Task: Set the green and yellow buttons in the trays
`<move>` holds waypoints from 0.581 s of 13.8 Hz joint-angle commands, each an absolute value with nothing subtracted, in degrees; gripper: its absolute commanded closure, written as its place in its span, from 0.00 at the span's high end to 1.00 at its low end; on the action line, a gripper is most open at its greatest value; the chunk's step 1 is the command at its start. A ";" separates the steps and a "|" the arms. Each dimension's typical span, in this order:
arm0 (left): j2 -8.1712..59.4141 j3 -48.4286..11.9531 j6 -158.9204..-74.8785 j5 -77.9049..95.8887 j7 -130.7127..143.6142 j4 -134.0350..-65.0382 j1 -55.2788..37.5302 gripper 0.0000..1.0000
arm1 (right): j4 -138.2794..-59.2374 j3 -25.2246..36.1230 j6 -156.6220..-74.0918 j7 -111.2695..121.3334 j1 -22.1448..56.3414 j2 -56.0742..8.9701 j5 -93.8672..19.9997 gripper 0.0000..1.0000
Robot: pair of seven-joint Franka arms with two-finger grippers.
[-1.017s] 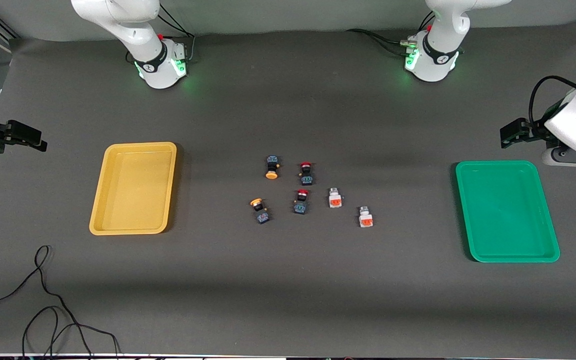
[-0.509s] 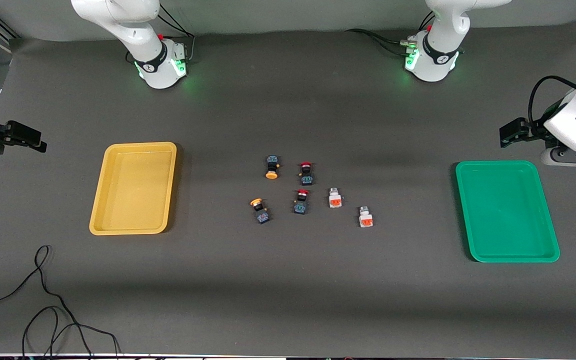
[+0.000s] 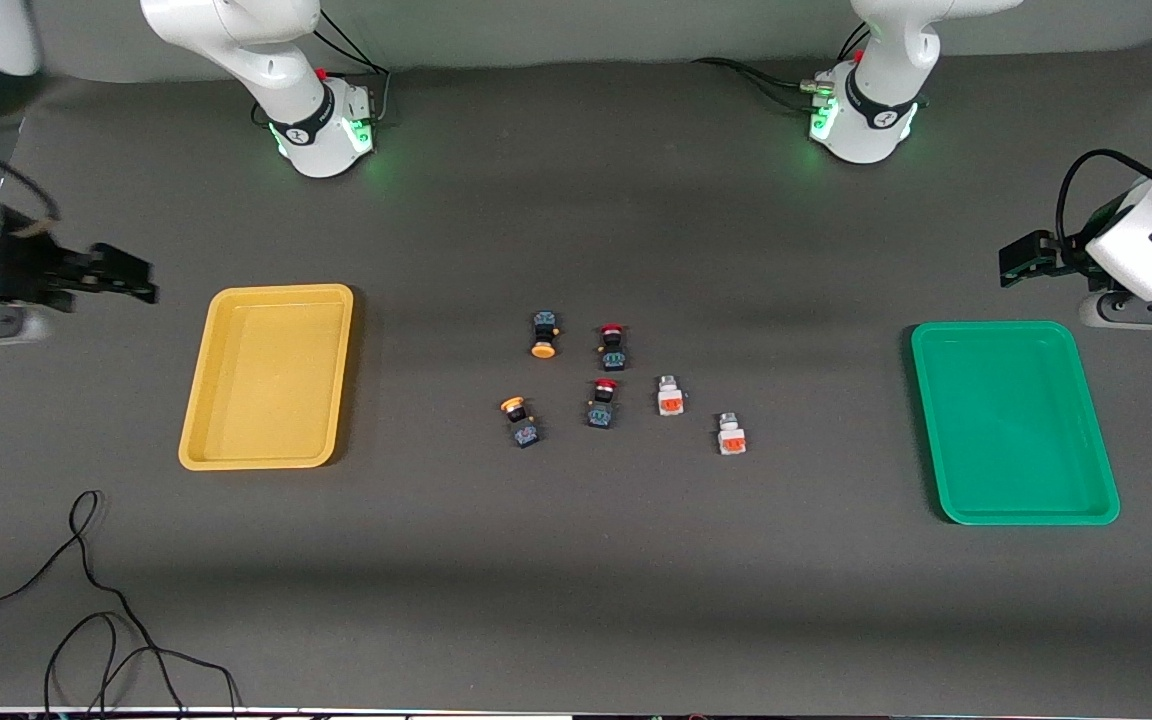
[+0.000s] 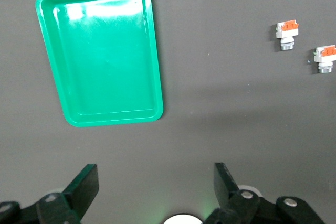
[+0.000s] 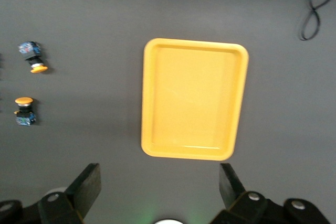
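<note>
Dark grey matting covers your bench, with a loose black cable at about 7 o'clock in the front view. Nothing is sorted yet: the yellow tray at 9 o'clock and the green tray at 3 o'clock both sit bare, and all the buttons are clustered at the centre. Your targets are the two yellow-capped buttons and the two white buttons.

Watch the two red-capped buttons: they lie between the yellow-capped pair and the white pair, just beside them, so a wide claw coming down could nudge or grab the wrong one. The pieces are small and lie on their sides, so I judge an off-centre pinch may roll them away.

Your right claw hangs over bare matting at the yellow tray's outer side, fingers spread wide and holding nothing. Your left claw hovers just past the green tray's corner at 2 o'clock, fingers likewise parted and free.
</note>
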State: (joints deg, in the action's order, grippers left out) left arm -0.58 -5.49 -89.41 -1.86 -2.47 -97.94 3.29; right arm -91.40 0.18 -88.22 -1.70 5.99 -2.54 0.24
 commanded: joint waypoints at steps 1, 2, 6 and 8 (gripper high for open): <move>4.82 -5.36 -82.55 -1.41 -2.64 -88.97 2.73 0.96 | -98.51 0.70 -94.55 -11.55 13.59 -0.18 -0.44 1.00; 5.88 -5.71 -81.57 -1.41 -2.29 -87.38 2.46 0.96 | -99.92 0.70 -96.22 -16.47 16.76 -0.35 -1.14 1.00; 8.69 -5.98 -85.85 -0.53 3.76 -86.40 -0.96 0.94 | -103.62 0.70 -105.01 -35.38 30.73 -2.97 -1.93 1.00; 11.50 -6.68 -89.98 0.52 7.28 -85.61 -2.02 0.94 | -103.62 0.70 -108.61 -41.54 36.36 -5.53 -1.93 1.00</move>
